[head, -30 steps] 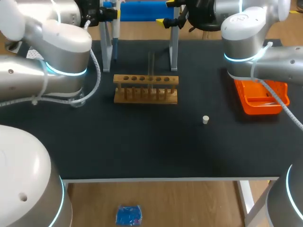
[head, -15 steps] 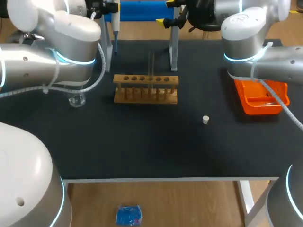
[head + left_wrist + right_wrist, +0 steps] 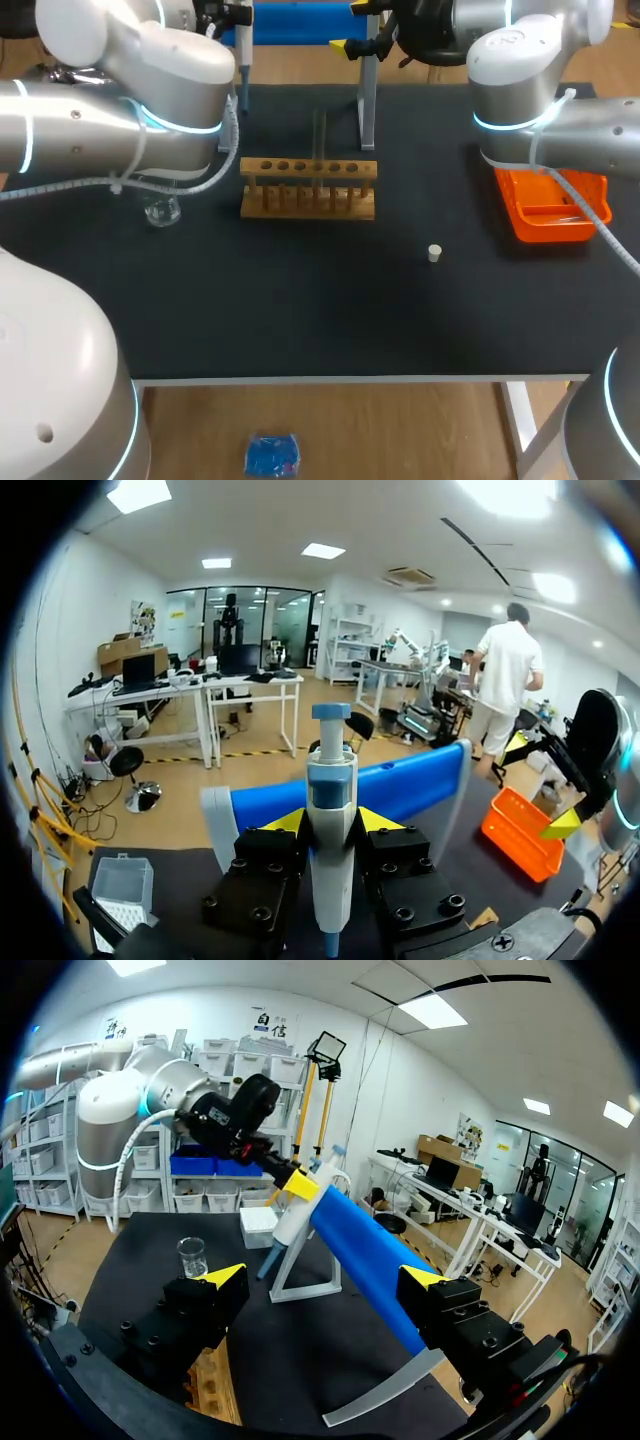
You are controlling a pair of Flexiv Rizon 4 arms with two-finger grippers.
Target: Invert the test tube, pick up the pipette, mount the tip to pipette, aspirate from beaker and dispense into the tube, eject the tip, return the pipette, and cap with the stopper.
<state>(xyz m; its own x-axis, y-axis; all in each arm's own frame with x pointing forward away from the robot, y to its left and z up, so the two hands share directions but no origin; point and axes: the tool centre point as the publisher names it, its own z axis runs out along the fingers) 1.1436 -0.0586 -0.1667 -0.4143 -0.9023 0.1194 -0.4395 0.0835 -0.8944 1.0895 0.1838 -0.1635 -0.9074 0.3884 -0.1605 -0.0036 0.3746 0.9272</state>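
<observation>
The left gripper is closed on the pipette: both yellow-tipped fingers bear against opposite sides of its white body, which stands upright between them, blue cap above and narrow end below. The pipette sits at the stand, directly in front of its blue crossbar, at the upper left of centre in the head view. The right gripper is wide open and holds nothing; the far end of the blue crossbar lies ahead of it, between the lines of its two fingers, with no visible contact. The pipette is well apart from this gripper, at the opposite end of the crossbar. In the head view, the wooden rack stands at centre with a test tube upright in it. The beaker stands left of the rack, below the left arm. The stopper lies right of centre, well apart from both grippers. An orange tray sits at the right edge.
</observation>
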